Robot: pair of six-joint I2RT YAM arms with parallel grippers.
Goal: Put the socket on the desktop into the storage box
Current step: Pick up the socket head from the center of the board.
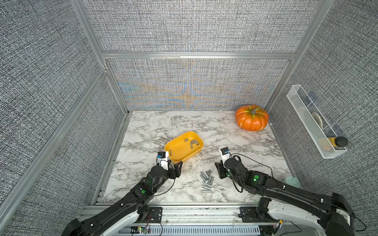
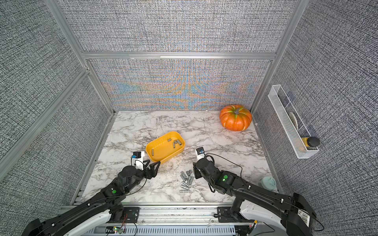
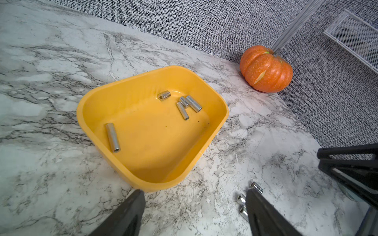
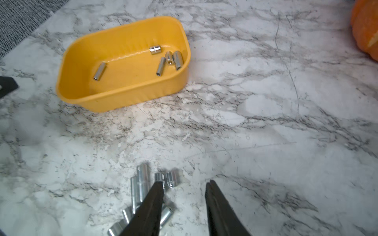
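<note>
The yellow storage box [image 1: 178, 153] sits left of centre on the marble desktop [image 1: 225, 139], and several silver sockets [image 1: 192, 143] lie inside it. More sockets [image 1: 207, 179] are piled on the desktop near the front. My left gripper [image 3: 194, 191] hovers at the box's near corner, open, with only bare marble between its fingers. My right gripper [image 4: 184, 182] is well above the desktop just right of the pile [image 4: 143, 183]. It is open and holds nothing. One of its fingers [image 4: 155, 196] overlaps the pile's edge.
An orange pumpkin [image 1: 252, 118] stands in the far right corner. A white wire basket [image 1: 315, 124] hangs on the right wall. A pale teal object [image 1: 291, 180] sits at the desktop's right edge behind my right arm. Aluminium rails and fabric walls enclose the desktop.
</note>
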